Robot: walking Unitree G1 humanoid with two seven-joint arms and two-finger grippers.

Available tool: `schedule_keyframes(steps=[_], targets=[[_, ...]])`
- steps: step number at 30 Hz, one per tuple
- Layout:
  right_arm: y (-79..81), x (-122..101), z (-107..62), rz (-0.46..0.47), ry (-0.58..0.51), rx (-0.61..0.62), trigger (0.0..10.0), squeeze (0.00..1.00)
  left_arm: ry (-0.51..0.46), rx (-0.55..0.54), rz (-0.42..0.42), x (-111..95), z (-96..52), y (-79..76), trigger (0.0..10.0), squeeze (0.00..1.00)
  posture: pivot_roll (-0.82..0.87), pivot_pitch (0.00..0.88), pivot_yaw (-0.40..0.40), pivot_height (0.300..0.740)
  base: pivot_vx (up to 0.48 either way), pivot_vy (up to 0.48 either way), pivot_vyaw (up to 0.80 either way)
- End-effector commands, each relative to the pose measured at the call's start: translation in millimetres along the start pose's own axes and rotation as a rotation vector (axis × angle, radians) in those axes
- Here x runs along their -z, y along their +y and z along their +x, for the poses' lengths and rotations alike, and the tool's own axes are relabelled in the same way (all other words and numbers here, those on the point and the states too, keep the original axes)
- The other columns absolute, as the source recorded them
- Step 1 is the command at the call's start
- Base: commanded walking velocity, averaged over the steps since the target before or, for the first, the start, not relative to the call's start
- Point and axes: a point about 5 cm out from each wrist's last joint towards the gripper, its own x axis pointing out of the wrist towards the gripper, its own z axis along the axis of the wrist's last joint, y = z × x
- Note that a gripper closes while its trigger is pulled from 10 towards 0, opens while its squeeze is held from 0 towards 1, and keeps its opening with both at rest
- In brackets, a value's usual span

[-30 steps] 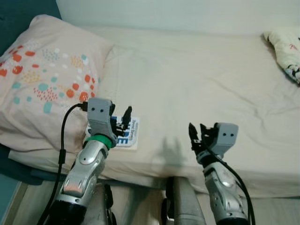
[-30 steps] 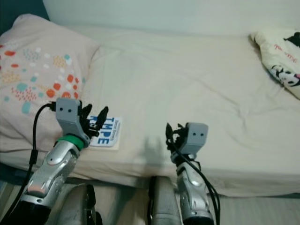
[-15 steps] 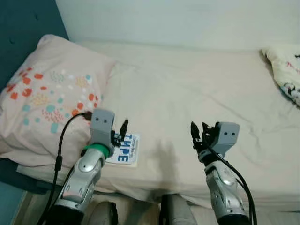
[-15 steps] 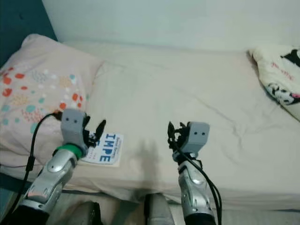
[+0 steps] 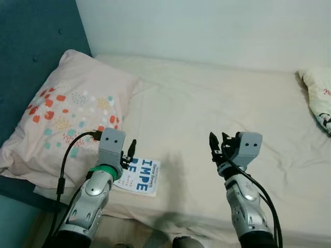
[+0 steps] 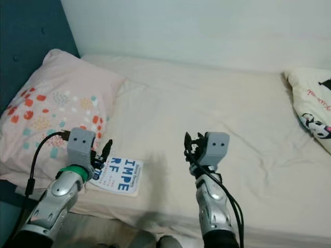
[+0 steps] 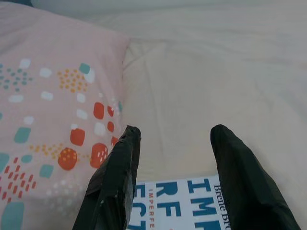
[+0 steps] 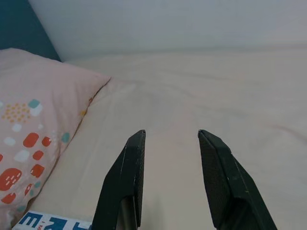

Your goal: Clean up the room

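Note:
A white book point(image 5: 140, 177) with big blue letters lies flat on the cream bed sheet point(image 5: 217, 103), close to the front edge and beside the pink dotted pillow point(image 5: 67, 113). My left gripper point(image 5: 128, 151) hovers over the book's pillow-side end, open, with nothing between its black fingers point(image 7: 120, 163); the left wrist view has the book point(image 7: 182, 203) just beneath them. My right gripper point(image 5: 217, 140) is held up over the middle of the bed, open and empty, well to the right of the book.
A dark blue padded headboard point(image 5: 36, 46) rises behind the pillow. A pale wall point(image 5: 207, 26) runs along the far side of the bed. A second cushion point(image 5: 320, 98) with a cartoon print lies at the far right.
The whole picture has shifted, so the camera has moved: more headboard shows and my legs have mostly left view. The left gripper stays by the book's pillow-side end; the right gripper has moved higher.

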Motion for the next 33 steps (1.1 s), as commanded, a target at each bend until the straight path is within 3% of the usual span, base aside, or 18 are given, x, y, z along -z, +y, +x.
schedule_keyframes(steps=[1,11,33], targets=[[-2.2,6.6,-3.5,0.003,0.022,0.016,10.0,0.00,0.026,-0.002,0.001,7.2,-1.4,-0.4,10.0,0.00,-0.04,0.057,0.021,0.740,0.000,0.000,0.00],[1.1,8.0,-2.4,0.005,0.016,0.014,10.0,0.00,-0.002,0.012,-0.001,-0.3,0.1,-4.6,10.0,0.00,-0.04,0.060,0.031,0.740,-0.078,0.000,0.00],[1.2,9.9,-1.8,0.005,0.012,0.021,10.0,0.00,-0.012,0.016,0.009,-2.4,0.8,-3.8,10.0,0.00,-0.04,0.060,0.038,0.740,-0.364,0.000,0.00]])
